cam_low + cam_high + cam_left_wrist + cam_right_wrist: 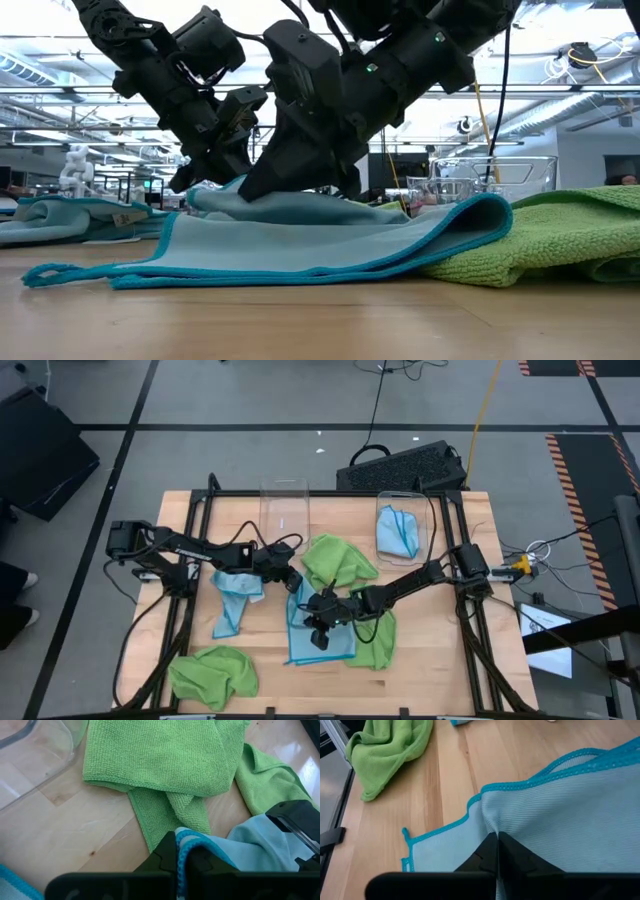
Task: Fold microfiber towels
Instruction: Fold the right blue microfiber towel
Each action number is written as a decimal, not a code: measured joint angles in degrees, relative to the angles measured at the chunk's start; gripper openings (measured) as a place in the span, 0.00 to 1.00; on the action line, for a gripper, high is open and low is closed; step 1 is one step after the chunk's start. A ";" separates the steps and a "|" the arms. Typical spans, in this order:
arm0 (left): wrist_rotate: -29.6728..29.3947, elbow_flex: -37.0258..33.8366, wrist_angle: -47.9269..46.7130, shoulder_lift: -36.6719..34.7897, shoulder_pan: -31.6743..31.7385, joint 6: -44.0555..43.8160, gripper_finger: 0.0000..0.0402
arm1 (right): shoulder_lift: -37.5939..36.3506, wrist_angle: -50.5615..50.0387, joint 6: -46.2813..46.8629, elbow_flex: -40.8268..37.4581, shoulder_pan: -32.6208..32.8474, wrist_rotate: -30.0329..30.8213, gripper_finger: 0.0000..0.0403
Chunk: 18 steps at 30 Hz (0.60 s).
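Both claws were on the same light blue towel (pixel 318 628), mid-desk, toward the front.

Left claw (pixel 182 862): pressed together, pinching the towel's teal-stitched hem at its far edge. The hem stood up in a narrow fold between the fingers.

Right claw (pixel 496 851): also pressed together, pinching a pleat of the blue cloth nearer the front. The fabric puckered toward the tips.

Likely reason for the two-point grip: one edge gets lifted and carried over the rest to make a fold. In the low view that edge was raised off the desk (pixel 440 670) while the rest lay flat.

Where the others lay:
- The blue towel's right side draped over a green towel (pixel 378 640).
- Another green towel (pixel 338 563) lay bunched behind the claws, at centre.
- A third green towel (pixel 212 673) was crumpled front left.
- A second blue towel (pixel 234 595) sat loose on the left.
- A folded blue one (pixel 398 532) lay inside the right clear bin (pixel 428 510).
- The other clear bin (pixel 284 510) looked empty.

Materials:
- Blue cloth: thin, fine-ribbed weave, limp, darker overlocked border.
- Green: thicker, nubby loop pile, holds its lumps.
- Desk: pale wood planks, smooth.

The thin cloth would probably sag between the pinch points.
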 joint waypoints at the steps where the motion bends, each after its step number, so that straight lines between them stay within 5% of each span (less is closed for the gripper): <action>1: 0.02 0.00 -0.02 0.00 0.00 -0.02 0.02 | 0.00 0.00 0.00 0.00 -0.03 0.00 0.01; 10: 7.25 0.00 -0.34 -0.85 0.00 1.99 0.02 | -3.72 -2.24 -1.13 0.00 -0.06 -4.11 0.00; 18: 11.89 0.04 -4.31 -7.23 -3.35 3.52 0.01 | -14.02 -16.25 -7.16 0.02 -0.52 -4.87 0.00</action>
